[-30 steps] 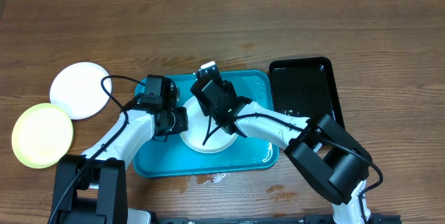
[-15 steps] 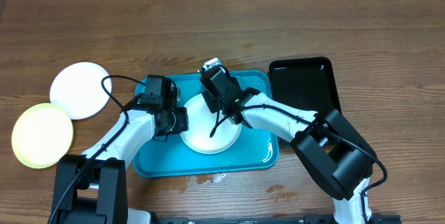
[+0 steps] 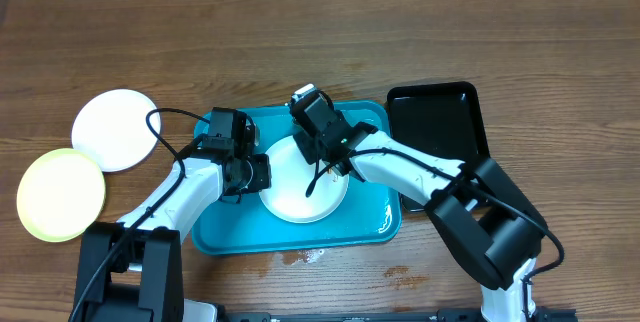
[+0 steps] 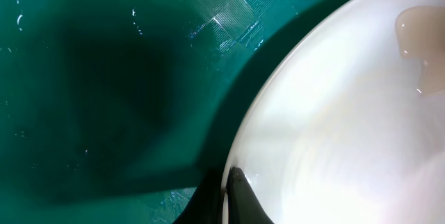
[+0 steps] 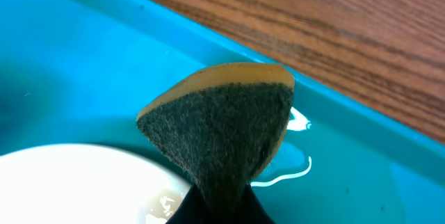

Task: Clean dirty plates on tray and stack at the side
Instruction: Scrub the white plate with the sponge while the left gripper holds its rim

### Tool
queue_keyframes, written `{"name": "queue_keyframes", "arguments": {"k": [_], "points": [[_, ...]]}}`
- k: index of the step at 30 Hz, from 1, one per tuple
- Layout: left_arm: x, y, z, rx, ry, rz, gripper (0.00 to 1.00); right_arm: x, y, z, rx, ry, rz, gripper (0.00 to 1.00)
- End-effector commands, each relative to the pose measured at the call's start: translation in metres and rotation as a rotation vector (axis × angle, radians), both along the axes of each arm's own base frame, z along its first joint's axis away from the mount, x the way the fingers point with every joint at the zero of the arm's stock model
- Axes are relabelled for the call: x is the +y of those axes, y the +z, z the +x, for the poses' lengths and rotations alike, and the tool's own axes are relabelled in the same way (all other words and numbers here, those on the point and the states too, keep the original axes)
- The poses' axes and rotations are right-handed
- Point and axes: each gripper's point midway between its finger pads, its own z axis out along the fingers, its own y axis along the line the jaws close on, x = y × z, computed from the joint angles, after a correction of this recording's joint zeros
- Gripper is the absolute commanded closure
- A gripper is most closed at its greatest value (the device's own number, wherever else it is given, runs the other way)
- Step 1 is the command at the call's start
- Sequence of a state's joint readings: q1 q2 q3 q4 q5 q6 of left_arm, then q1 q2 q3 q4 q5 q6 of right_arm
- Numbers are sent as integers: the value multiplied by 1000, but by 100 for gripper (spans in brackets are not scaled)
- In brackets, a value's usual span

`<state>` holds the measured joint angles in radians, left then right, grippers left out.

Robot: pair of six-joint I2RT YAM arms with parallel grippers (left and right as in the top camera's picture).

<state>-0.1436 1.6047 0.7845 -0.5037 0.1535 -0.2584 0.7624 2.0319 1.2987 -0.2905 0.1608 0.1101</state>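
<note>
A white plate (image 3: 300, 190) lies in the turquoise tray (image 3: 220, 232). My left gripper (image 3: 258, 172) is shut on the plate's left rim; the left wrist view shows its fingers (image 4: 233, 200) pinching the rim (image 4: 334, 113) over the wet tray (image 4: 104, 78). My right gripper (image 3: 305, 112) is shut on a yellow sponge with a dark scouring face (image 5: 222, 130), held above the plate's far edge (image 5: 76, 182) near the tray's back rim (image 5: 208, 36). A second white plate (image 3: 115, 128) and the pale yellow-green plate (image 3: 60, 193) lie on the table at the left.
A glossy black tray (image 3: 440, 127) lies right of the turquoise tray. Water is spilled on the wooden table (image 3: 310, 255) at the tray's front edge. A brownish wet smear (image 4: 421, 33) shows on the held plate.
My right gripper with the sponge has turned a little but stayed over the plate's far edge. The left gripper has stayed on the plate's rim.
</note>
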Motion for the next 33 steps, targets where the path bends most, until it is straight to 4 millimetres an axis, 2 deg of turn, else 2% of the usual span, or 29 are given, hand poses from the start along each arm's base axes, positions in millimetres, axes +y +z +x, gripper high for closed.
{"name": "queue_keyframes", "arguments": {"k": [1, 3, 5, 8, 12, 14, 19, 25, 30, 33], "points": [[13, -23, -21, 88, 14, 72, 96, 13, 49, -11, 10, 57, 110, 96], [13, -23, -21, 88, 14, 71, 96, 5, 51, -19, 58, 3, 116, 96], [13, -23, -21, 88, 14, 71, 96, 0, 45, -29, 123, -47, 120, 96], [13, -23, -21, 88, 14, 71, 96, -8, 31, -46, 239, -142, 128, 96], [13, -23, -21, 88, 14, 71, 96, -17, 14, -62, 306, -225, 121, 96], [13, -23, -22, 90, 14, 72, 96, -25, -3, -69, 324, -295, 97, 96], [13, -23, -22, 91, 14, 72, 96, -48, -23, -63, 272, -422, 24, 96], [13, -23, -22, 91, 14, 72, 96, -49, -32, -57, 245, -434, 12, 96], [13, -23, -23, 93, 14, 72, 96, -48, -54, -59, 288, -451, 8, 96], [13, -23, -23, 94, 14, 72, 96, -42, -57, -61, 334, -435, 47, 96]]}}
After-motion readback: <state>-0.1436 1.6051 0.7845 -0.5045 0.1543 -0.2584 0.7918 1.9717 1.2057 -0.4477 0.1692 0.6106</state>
